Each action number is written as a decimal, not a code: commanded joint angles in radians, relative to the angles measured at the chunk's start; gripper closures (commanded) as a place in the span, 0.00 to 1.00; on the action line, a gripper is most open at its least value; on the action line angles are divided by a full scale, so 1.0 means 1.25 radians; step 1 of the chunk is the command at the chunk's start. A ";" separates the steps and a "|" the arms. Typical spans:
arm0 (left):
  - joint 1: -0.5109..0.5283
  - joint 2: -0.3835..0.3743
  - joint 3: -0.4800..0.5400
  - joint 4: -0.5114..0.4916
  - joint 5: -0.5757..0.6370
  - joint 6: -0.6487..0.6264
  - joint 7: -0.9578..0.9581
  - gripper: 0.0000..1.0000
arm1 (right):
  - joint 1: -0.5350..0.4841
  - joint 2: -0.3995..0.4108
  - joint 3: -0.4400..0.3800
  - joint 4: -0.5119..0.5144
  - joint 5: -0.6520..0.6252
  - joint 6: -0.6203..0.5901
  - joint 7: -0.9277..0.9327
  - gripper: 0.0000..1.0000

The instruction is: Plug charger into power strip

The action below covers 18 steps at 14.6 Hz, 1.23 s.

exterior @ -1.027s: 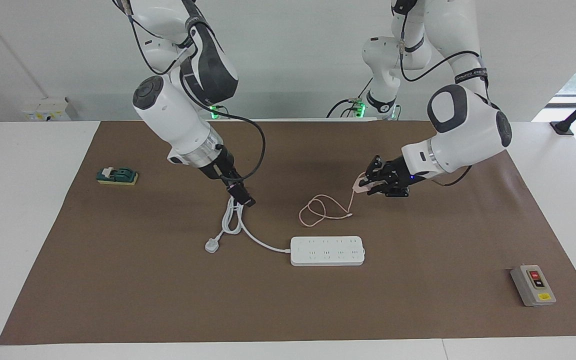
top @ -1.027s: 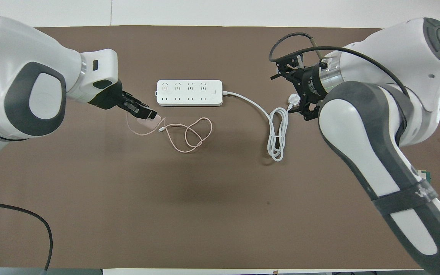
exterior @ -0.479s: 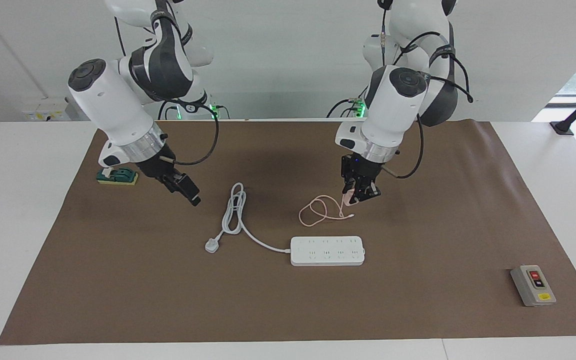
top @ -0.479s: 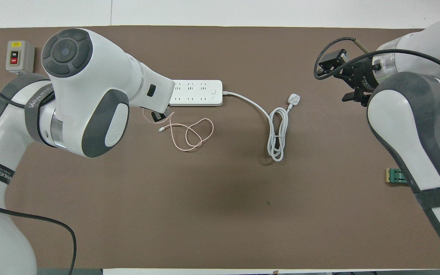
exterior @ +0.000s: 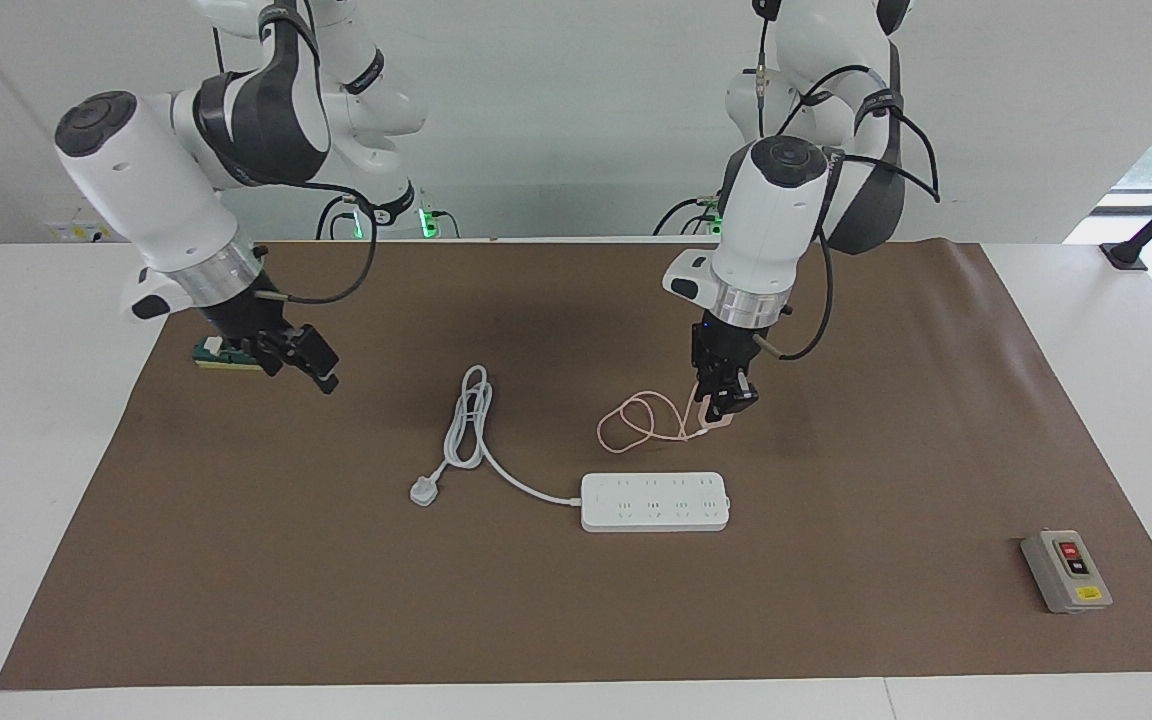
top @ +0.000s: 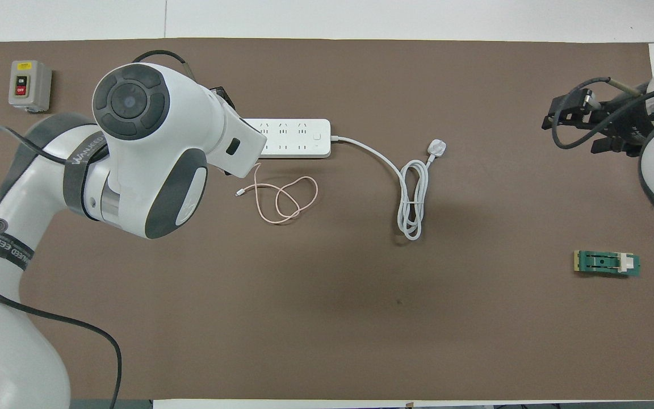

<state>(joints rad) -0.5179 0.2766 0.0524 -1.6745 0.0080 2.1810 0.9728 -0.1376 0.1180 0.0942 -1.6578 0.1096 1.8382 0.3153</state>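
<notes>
So the left gripper was pointed straight down over the brown mat, its fingers clamped on the little pink charger. The charger was hanging well above the mat, over the spot a bit nearer the robots than the power strip, not plugged in. Its thin pink cable trailed down from it and lay in a couple of loose loops on the mat, between the robots and the strip. From the overhead camera the left arm's big white body blocked the gripper and the charger completely, so all you got there was the cable loops and most of the strip.

The power strip was lying flat around the middle of the mat, sockets up. Its thick grey-white cord ran off toward the right arm's end, doubled up in a long bundle, and ended in a three-pin plug resting on the mat.

The right gripper was up in the air with its fingers spread open and nothing in them, over the mat toward the right arm's end, well away from a small green block sitting nearer the robots. That arm was moving.

There was also a grey switch box with red and black buttons parked at the left arm's end, farther from the robots than the strip.
</notes>
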 commanded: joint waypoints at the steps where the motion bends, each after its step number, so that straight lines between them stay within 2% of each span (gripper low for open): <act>1: -0.012 0.014 0.008 -0.031 0.014 0.062 0.010 1.00 | -0.013 -0.031 0.012 -0.013 -0.056 -0.033 -0.054 0.00; 6: -0.009 0.055 0.011 -0.034 0.016 0.135 0.021 1.00 | -0.044 -0.060 0.011 -0.035 -0.059 -0.058 -0.154 0.00; 9: 0.002 0.060 0.011 -0.037 0.015 0.132 0.022 1.00 | -0.052 -0.110 0.012 -0.111 -0.059 -0.048 -0.174 0.00; 11: 0.020 0.060 0.011 -0.037 0.014 0.123 0.028 1.00 | -0.049 -0.123 0.013 -0.123 -0.059 -0.056 -0.174 0.00; 13: 0.024 0.061 0.011 -0.032 0.013 0.107 0.029 1.00 | -0.042 -0.128 0.013 -0.105 -0.059 -0.059 -0.174 0.00; 16: 0.012 0.062 0.011 -0.029 -0.003 0.100 0.010 1.00 | -0.041 -0.114 0.014 -0.029 -0.061 -0.131 -0.174 0.00; 18: 0.003 0.062 0.011 -0.029 -0.009 0.098 -0.036 1.00 | -0.041 -0.107 0.014 -0.021 -0.066 -0.135 -0.174 0.00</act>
<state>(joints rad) -0.4979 0.3585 0.0604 -1.7093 0.0058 2.3171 0.9721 -0.1846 -0.0296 0.1069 -1.7094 0.0513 1.6893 0.1189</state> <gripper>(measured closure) 0.670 0.000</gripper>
